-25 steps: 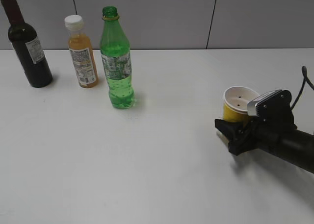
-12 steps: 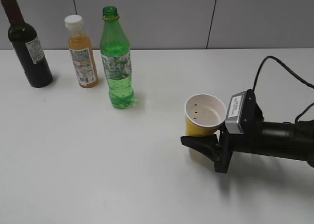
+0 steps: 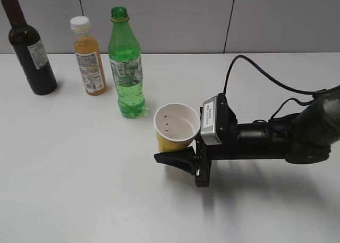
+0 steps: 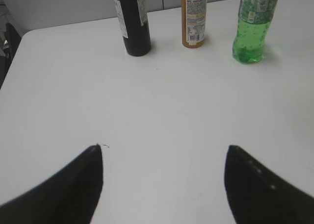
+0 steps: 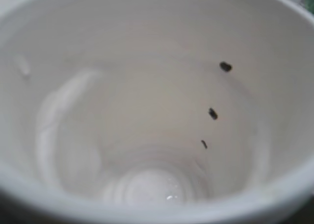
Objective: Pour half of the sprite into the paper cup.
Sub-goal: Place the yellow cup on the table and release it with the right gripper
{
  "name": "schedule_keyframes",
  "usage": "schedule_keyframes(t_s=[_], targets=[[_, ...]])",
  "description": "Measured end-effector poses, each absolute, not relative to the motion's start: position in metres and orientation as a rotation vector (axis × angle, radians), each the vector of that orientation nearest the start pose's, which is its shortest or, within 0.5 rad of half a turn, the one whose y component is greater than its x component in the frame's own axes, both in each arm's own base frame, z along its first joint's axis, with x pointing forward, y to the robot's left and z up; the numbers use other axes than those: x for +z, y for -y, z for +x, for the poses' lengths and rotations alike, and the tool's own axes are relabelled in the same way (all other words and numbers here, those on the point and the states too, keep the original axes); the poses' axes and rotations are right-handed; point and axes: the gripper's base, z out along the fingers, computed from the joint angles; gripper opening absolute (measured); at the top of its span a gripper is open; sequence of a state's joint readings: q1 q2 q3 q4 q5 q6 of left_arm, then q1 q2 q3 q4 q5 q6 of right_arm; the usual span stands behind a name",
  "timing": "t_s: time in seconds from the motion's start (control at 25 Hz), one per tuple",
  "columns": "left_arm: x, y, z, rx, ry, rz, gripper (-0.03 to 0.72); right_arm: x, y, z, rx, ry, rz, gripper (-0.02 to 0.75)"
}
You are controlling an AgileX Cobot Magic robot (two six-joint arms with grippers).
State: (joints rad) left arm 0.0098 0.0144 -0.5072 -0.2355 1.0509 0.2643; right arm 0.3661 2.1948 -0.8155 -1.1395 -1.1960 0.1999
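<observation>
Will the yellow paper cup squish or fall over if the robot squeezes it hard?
Probably squishy: the paper cup looks thin-walled, so the right gripper could dent it. It is empty, so likely very light. Being narrower at the bottom, it might tip easily when nudged.

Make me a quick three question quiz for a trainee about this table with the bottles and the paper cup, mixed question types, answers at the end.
1. True or false: the sprite has its cap off.
2. Which gripper has the paper cup between its jaws? A) left gripper B) right gripper C) neither
3. Fill in: in the exterior view, the bottle at the far left is the dark ____ bottle.

Key
1. False: the green cap is on, and the orange juice bottle keeps its white cap.
2. B: the right gripper holds the cup; the left gripper is open over bare table.
3. wine
</observation>
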Motion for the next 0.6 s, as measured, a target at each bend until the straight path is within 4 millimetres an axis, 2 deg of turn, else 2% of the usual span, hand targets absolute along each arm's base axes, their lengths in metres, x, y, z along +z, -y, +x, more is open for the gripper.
schedule_keyframes(t_s=[0.28, 0.6], targets=[[0.282, 0.018, -0.004, -0.108, -2.004, 0.265, 0.587, 0.052, -0.197, 0.29, 0.958, -1.447, -1.402, 0.445], [0.282, 0.018, -0.004, -0.108, -2.004, 0.265, 0.587, 0.041, -0.202, 0.303, 1.009, -1.533, -1.371, 0.445]])
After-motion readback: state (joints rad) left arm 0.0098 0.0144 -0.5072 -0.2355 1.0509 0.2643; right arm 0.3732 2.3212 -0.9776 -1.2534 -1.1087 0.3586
